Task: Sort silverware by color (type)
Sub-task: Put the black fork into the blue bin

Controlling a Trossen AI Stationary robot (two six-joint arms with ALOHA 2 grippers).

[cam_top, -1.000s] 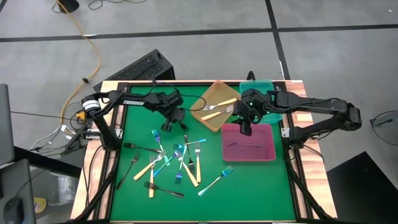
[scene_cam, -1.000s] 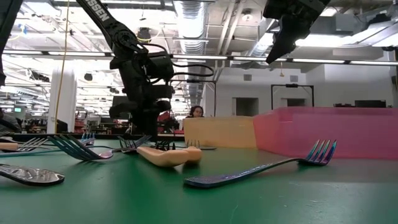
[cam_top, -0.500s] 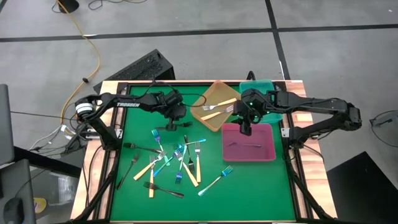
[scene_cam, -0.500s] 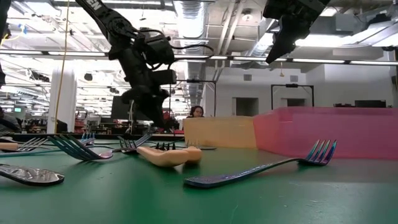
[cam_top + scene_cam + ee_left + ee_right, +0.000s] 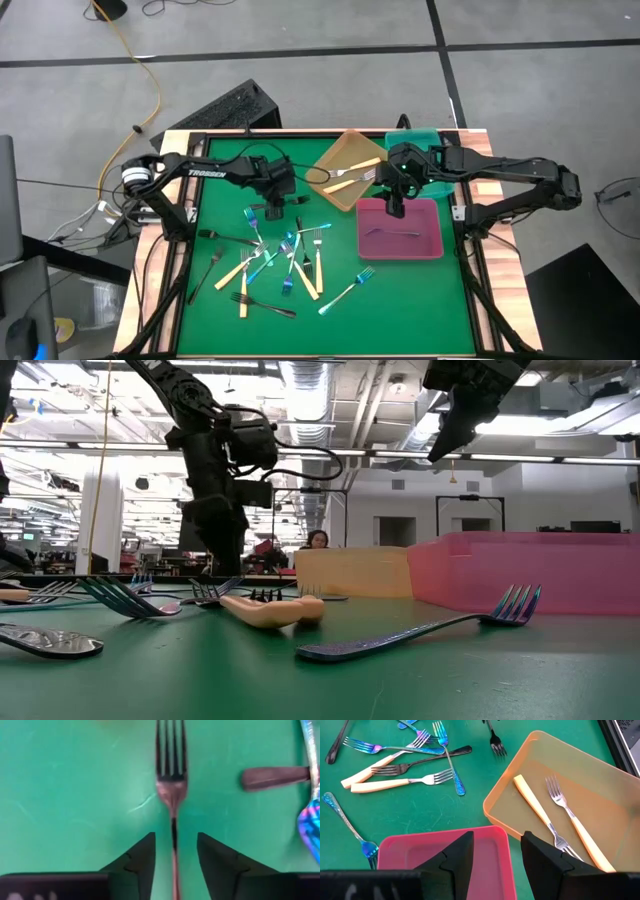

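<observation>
Several forks, cream-handled, iridescent blue and black, lie scattered on the green mat (image 5: 400,290) around (image 5: 280,255). My left gripper (image 5: 175,837) is open, pointing down just above the mat. A black fork (image 5: 171,785) lies flat there, its handle running between the two fingers and its tines pointing away. My right gripper (image 5: 497,845) hangs open and holds nothing, above the pink tray's (image 5: 420,855) far edge. The orange tray (image 5: 600,785) holds two cream-handled forks (image 5: 565,815). A purplish fork (image 5: 392,233) lies in the pink tray.
A teal tray (image 5: 418,135) stands at the far right behind the right arm. The trays line the mat's right side, and raised black rails (image 5: 170,260) frame the mat. Free mat lies along the near edge. A person shows far off in the low view.
My left gripper has rolled about its own axis, risen slightly and shifted a little toward the table's right. It has opened and let go, and the black fork now lies on the mat between its fingers. My right arm has kept still.
</observation>
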